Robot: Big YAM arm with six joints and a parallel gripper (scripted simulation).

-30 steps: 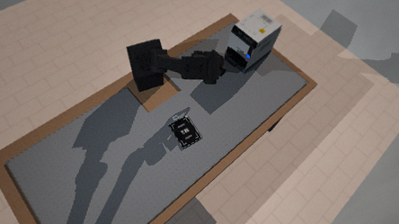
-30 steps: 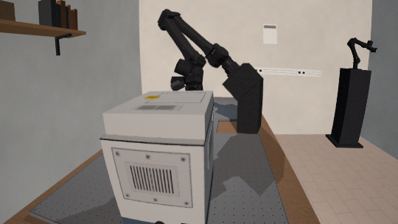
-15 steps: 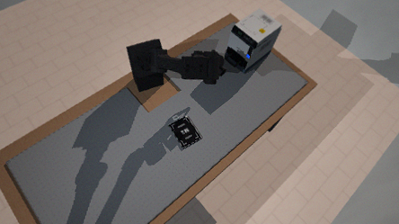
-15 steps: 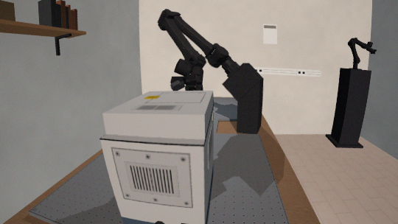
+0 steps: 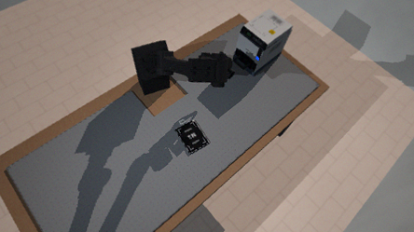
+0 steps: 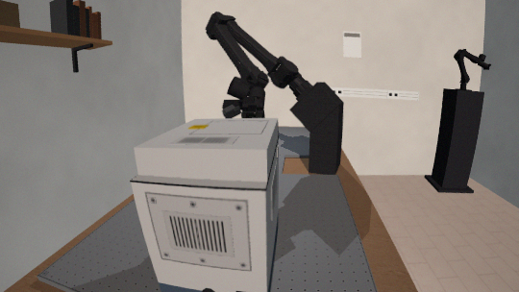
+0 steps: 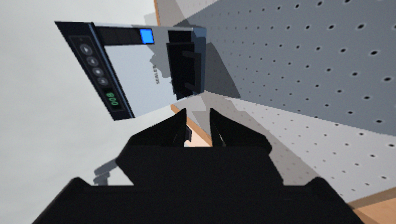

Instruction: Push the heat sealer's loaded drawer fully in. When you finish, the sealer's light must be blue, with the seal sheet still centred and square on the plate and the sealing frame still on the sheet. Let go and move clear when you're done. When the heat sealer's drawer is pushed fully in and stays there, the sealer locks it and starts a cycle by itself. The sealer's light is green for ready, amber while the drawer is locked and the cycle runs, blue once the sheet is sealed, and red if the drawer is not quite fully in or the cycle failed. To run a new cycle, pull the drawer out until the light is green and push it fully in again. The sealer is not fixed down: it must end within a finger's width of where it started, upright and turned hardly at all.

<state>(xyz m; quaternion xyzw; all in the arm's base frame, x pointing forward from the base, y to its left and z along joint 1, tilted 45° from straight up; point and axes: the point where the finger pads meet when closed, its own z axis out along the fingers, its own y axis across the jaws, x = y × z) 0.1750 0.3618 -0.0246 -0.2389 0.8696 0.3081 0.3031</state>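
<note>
The white heat sealer (image 5: pixel 266 29) (image 6: pixel 207 158) (image 7: pixel 135 80) stands upright at the far end of the grey perforated mat (image 5: pixel 88 170). Its light (image 5: pixel 257 58) (image 7: pixel 146 36) is blue. The dark drawer front (image 7: pixel 184 65) sits in against the sealer's face. The seal sheet, plate and sealing frame are hidden inside. My gripper (image 5: pixel 232 70) (image 7: pixel 198 112) is a short way in front of the drawer, apart from it. Its fingers stand narrowly apart with nothing between them. In the exterior view the sealer hides the fingertips.
The arm's base block (image 5: pixel 149 67) (image 6: pixel 324 130) stands at the table's long edge. A small black marker plate (image 5: pixel 192 137) lies mid-table. A black pedestal with a small arm (image 6: pixel 457 139) stands on the floor off the table. A wall shelf (image 6: pixel 48 37) is high up.
</note>
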